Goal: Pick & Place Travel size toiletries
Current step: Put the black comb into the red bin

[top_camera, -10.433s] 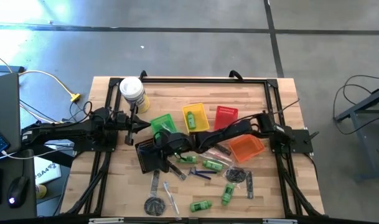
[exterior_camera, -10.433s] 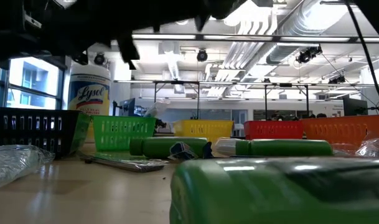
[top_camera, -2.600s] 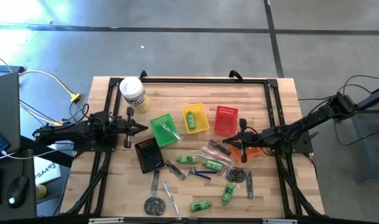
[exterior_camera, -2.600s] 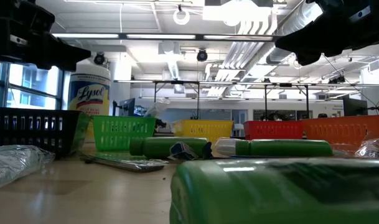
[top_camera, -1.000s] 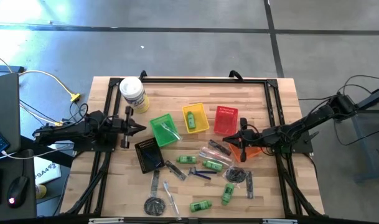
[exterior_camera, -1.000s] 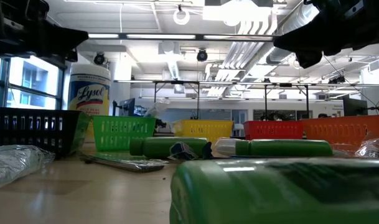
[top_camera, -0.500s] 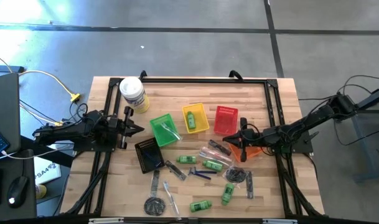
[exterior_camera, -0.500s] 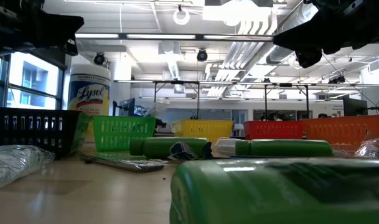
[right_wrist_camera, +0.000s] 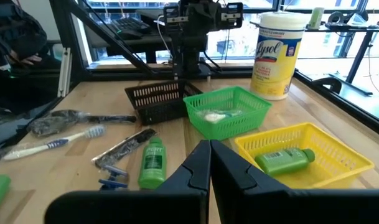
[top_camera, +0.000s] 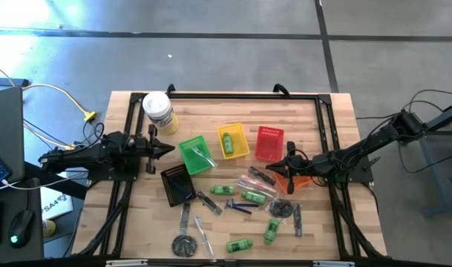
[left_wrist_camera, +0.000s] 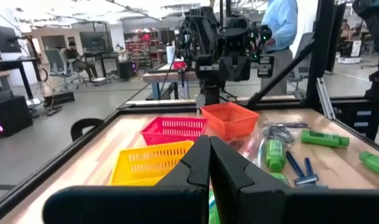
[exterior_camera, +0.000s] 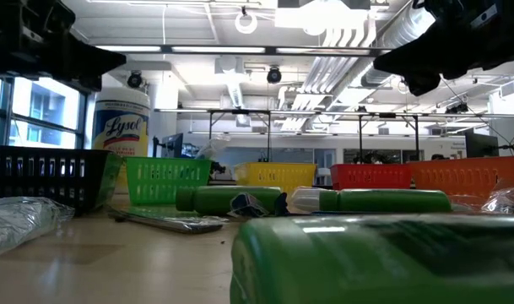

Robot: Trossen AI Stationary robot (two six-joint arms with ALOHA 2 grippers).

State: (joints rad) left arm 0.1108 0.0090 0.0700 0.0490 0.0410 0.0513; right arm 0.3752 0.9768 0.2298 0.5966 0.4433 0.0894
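High view is showing the wooden table [top_camera: 315, 111] lying under both arms, with a black frame [top_camera: 226, 94] running around its edges. Standing at the far left corner is the white canister [top_camera: 158, 110] with a yellow label. Five small baskets are sitting in a loose row across the middle: the black basket [top_camera: 179, 185], the green basket [top_camera: 195, 154], the yellow basket [top_camera: 233, 141], the red basket [top_camera: 269, 142] and the orange basket [top_camera: 292, 178]. One green mini bottle [top_camera: 228, 140] is lying inside the yellow basket, and a clear wrapped piece [top_camera: 200, 154] is resting in the green one. Most toiletries are lying loose on the near half of the table: green bottles [top_camera: 239, 244], a blue razor [top_camera: 239, 207], a toothbrush [top_camera: 204, 234], a grey comb [top_camera: 297, 220] and a round wrapped piece [top_camera: 185, 244]. The left gripper [top_camera: 170, 149] is hovering with its fingers pressed together and empty, between the canister and the green basket. The right gripper [top_camera: 272, 169] is hovering with its fingers likewise together and empty, over the gap between the red and orange baskets.
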